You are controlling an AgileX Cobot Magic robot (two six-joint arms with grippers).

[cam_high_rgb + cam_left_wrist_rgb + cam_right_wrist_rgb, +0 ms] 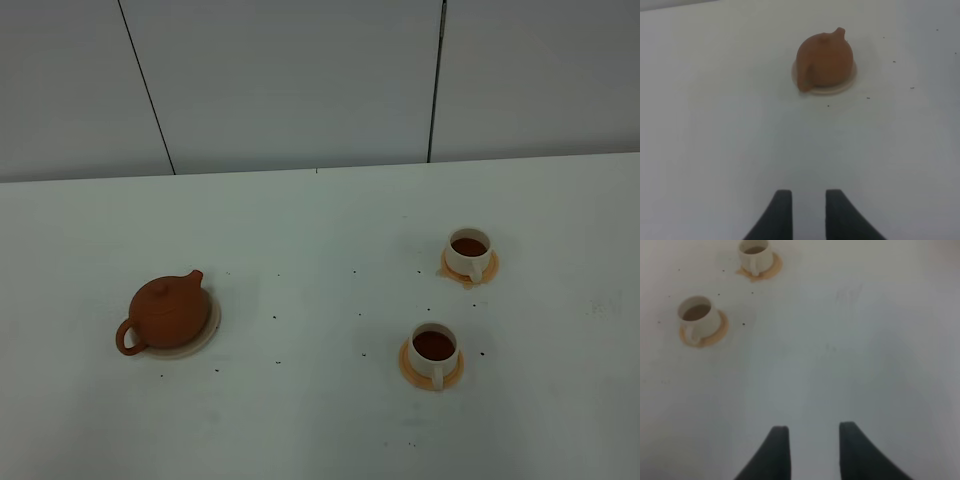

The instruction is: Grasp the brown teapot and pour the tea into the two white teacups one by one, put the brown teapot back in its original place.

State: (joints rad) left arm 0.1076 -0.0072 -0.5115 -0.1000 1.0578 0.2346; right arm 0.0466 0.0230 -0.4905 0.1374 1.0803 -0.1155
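Teapot [168, 312], brown and squat, sits upright on a round beige coaster [205, 335] at the lower left of the overhead frame, spout toward the upper right, loop handle toward the lower left. On the right of that frame stand two white teacups, each on a small orange saucer and each holding dark tea: one cup [468, 252] at middle right, the other cup [434, 348] below it and a little further left, well apart from the teapot. Small dark specks dot the white table [320, 420] between them.

Neither arm shows in the overhead frame. The left hand [804, 197] hangs over bare table well short of the teapot, its dark fingers [781, 205] narrowly parted and holding nothing. The right hand [813, 437] is over bare table too, the cups far off at the upper left of its view, jaws apart with a wider gap and empty
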